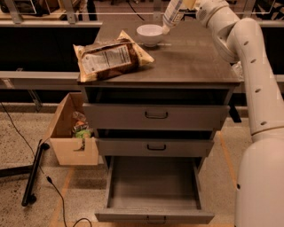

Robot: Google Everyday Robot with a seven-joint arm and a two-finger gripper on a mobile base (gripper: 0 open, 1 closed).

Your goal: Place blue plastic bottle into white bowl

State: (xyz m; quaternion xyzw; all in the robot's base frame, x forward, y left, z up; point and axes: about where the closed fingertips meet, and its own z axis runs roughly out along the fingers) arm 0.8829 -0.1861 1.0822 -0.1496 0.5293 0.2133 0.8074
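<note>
One risk we note: bottle (172,14), tilted and clamped in gripper (188,3) at the far edge, hangs just right of bowl (150,32). Released off-centre, it could tip the small bowl or roll out.

cabinet top (191,62): dark and flat
white bowl (150,34): standing at 12 o'clock
snack bag (111,60): lying at 9 o'clock
gripper (185,3): above 1 o'clock, clasping blue plastic bottle (172,13)
</note>
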